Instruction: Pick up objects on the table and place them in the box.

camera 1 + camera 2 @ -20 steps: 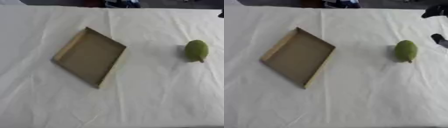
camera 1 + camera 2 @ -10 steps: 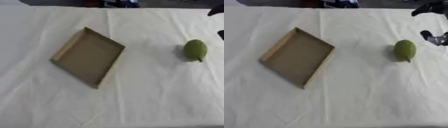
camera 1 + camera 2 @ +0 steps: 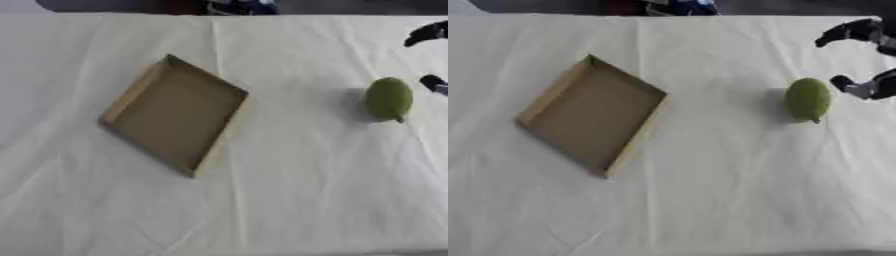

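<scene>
One green fruit (image 3: 808, 99) sits well right of the empty box (image 3: 592, 116); right hand (image 3: 866, 60) has just slid in beside it, fingers spread apart, so a grab looks close

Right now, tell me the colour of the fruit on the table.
Green; the fruit shows best in the right eye view.

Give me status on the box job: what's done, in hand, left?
Done: nothing; the box is empty. In hand: nothing held; the right hand is beside the green fruit, fingers apart, apparently not touching it. Left: grasp the fruit, carry it to the box. No left hand in view.
</scene>
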Robot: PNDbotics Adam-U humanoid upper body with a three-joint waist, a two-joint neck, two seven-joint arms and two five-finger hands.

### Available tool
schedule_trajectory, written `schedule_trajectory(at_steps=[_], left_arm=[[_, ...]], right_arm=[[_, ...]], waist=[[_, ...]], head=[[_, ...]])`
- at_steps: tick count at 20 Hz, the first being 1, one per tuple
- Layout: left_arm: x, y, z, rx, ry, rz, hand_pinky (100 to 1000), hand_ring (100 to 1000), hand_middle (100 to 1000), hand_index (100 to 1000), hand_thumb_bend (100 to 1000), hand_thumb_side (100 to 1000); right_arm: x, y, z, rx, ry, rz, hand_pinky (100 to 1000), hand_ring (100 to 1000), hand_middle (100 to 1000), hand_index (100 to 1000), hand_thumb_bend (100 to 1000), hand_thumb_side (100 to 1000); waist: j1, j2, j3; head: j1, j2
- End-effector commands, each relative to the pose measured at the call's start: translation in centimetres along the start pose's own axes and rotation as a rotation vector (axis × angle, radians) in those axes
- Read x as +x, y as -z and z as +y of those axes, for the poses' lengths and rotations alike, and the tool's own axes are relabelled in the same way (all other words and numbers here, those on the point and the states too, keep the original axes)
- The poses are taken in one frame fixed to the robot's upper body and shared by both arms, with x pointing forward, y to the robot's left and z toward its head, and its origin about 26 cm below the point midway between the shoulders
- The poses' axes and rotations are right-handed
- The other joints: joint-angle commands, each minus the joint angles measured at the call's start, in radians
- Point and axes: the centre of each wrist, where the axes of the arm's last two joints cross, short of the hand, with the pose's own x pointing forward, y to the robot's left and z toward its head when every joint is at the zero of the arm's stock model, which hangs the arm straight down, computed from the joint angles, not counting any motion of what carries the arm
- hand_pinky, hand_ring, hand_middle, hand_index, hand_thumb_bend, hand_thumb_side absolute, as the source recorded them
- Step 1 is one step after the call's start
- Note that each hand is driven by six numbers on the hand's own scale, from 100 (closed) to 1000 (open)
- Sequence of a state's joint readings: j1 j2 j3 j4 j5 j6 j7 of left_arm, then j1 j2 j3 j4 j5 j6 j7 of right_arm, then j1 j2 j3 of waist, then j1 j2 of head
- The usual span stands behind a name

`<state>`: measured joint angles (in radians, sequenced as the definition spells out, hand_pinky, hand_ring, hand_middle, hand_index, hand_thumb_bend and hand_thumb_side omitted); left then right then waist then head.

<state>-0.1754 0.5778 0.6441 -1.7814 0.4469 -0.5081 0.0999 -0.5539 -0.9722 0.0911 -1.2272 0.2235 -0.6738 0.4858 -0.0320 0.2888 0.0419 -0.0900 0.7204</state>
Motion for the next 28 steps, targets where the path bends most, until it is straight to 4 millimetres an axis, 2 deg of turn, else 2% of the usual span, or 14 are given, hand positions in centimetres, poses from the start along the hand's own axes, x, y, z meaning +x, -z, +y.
schedule_trajectory(at_steps=[1,6,10,28], left_arm=[[0.4,0.8,0.0,-0.014,-0.001,-0.023,857,868,707,840,100,590],[0.4,0.7,0.0,-0.012,-0.002,-0.017,858,869,707,839,100,591],[0.4,0.7,-0.1,-0.010,-0.006,-0.012,859,869,707,839,100,591],[0.2,0.4,-0.3,-0.003,-0.026,0.008,864,872,708,836,100,592]], right_arm=[[-0.7,-0.8,-0.4,0.257,-0.093,-0.170,912,944,799,907,261,100],[-1.3,-0.9,0.3,0.277,0.004,-0.141,922,949,825,932,285,100],[-1.3,-0.6,0.5,0.275,0.035,-0.125,917,945,823,941,266,100],[-2.8,0.6,3.2,0.325,0.025,-0.032,904,941,829,960,294,100]], waist=[[0.004,-0.016,0.000],[0.005,-0.017,0.000],[0.004,-0.017,-0.001],[0.005,-0.007,0.011]], head=[[-0.003,-0.005],[-0.004,-0.008],[-0.004,-0.011],[-0.011,-0.016]])
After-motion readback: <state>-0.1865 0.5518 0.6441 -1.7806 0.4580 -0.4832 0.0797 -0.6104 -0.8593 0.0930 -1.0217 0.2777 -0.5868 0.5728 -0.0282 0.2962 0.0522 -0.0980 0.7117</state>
